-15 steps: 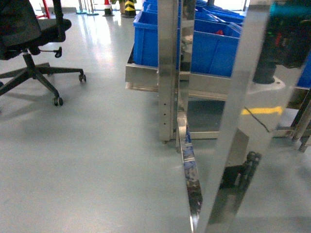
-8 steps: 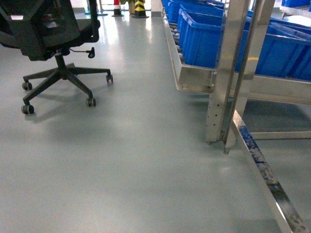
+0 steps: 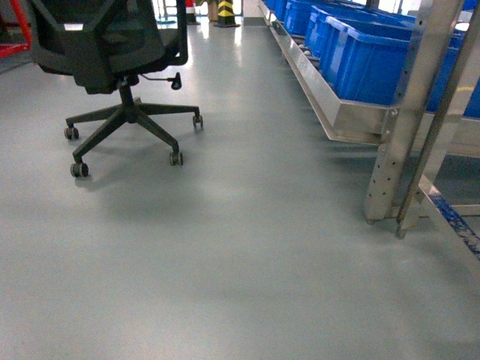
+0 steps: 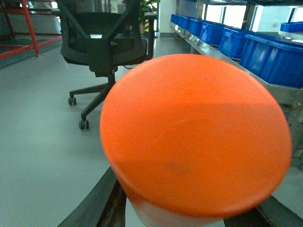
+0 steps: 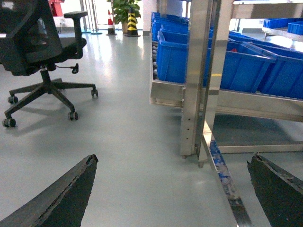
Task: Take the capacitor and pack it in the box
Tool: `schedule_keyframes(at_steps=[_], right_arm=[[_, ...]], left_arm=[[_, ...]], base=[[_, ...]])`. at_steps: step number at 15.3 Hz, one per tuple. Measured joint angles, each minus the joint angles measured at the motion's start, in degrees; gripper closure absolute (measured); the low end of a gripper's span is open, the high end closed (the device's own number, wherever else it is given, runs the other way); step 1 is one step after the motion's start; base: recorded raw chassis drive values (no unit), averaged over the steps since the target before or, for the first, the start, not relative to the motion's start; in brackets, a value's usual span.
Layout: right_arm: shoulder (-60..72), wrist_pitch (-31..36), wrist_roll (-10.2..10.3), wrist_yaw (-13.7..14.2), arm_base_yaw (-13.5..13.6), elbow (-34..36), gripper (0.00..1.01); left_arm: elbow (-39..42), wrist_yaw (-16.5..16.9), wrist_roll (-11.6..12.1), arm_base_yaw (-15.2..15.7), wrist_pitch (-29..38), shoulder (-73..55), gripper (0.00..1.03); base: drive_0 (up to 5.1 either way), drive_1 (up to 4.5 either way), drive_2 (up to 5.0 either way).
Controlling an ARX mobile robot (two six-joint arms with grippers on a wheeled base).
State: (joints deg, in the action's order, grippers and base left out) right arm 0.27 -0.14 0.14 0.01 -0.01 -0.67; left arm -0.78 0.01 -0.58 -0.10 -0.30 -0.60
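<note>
The head view shows a grey floor (image 3: 225, 262) with a black office chair (image 3: 112, 52) on casters at the far left and, at the right, a steel rack (image 3: 409, 127) that carries a row of blue plastic bins (image 3: 367, 52). No arm and no end effector shows in this view. In the left wrist view the left end effector (image 4: 189, 213) grasps a large cylinder with an orange top (image 4: 196, 132); its pale body sits between the two dark fingers (image 4: 94, 208), which press against it at the bottom edge. This orange-topped cylinder appears to be the capacitor; it fills most of the view, with the chair behind it at the left and the bins behind it at the right. In the right wrist view the right end effector (image 5: 175, 194) is released: its two dark fingers (image 5: 61, 194) stand wide apart at the bottom corners and only the floor lies between them. The rack post stands ahead of it, the bins behind, and a striped traffic cone (image 5: 131, 21) stands far away beside a green plant (image 5: 125, 7). The box does not appear in any view.
</note>
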Motion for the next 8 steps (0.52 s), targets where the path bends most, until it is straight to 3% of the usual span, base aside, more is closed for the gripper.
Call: schedule_keyframes(at_steps=[8], right_arm=[[0.0, 0.1, 0.0, 0.0, 0.0, 0.0, 0.03]], left_arm=[[0.0, -0.1, 0.0, 0.0, -0.2, 0.0, 0.59]], base=[[-5.0, 2.41, 2.4]])
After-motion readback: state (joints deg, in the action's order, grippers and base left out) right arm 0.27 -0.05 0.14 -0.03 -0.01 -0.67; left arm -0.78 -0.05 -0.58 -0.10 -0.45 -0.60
